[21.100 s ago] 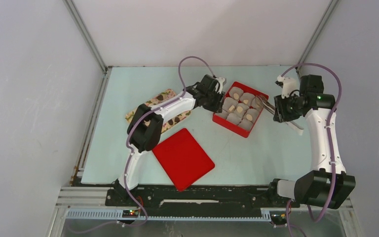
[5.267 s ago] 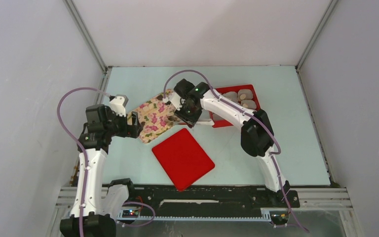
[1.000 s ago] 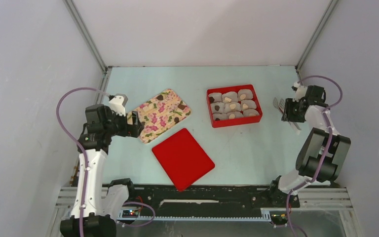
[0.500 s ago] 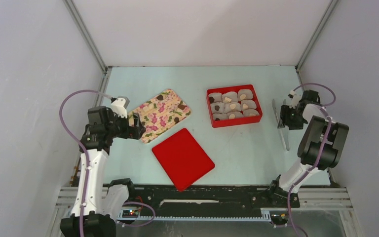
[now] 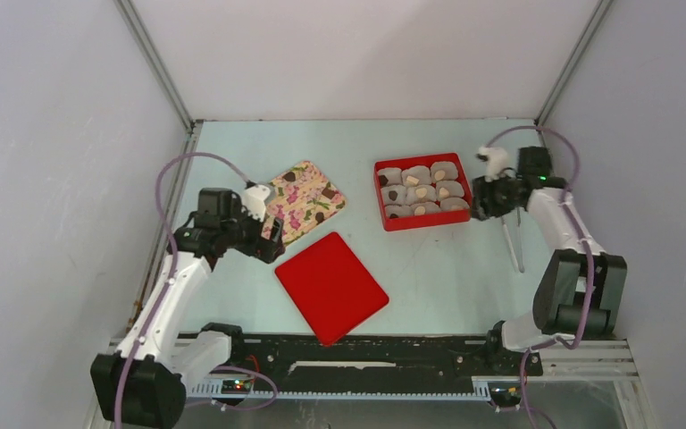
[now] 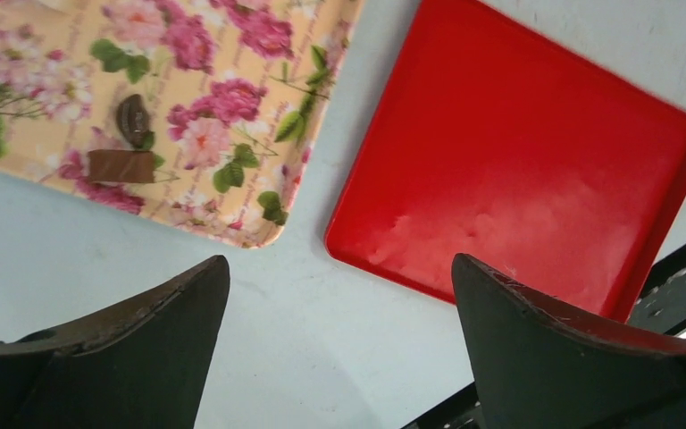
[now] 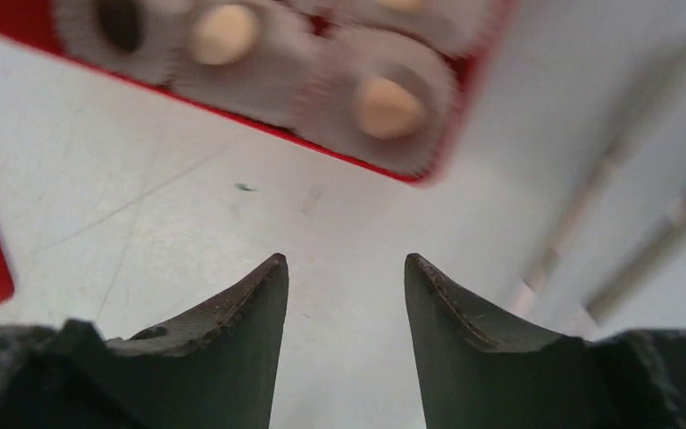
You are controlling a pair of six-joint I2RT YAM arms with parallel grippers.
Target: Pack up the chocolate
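Chocolate (image 6: pixel 121 165) was split two ways: a few dark bits sat on the tray (image 6: pixel 45 71), the rest in paper cups (image 7: pixel 335 121) inside the box (image 5: pixel 424 221). Left gripper (image 6: pixel 339 261) hung spread wide and empty over the tray's near corner and the lid (image 6: pixel 536 179). Right gripper (image 7: pixel 344 259) was parted with nothing in it, just beside the box, tongs (image 5: pixel 510 246) lying on the table (image 5: pixel 447 268) nearby. My guess: those lumps are light, tiny, and easy to scuff or flick away, so I'd pinch one gently across its sides.
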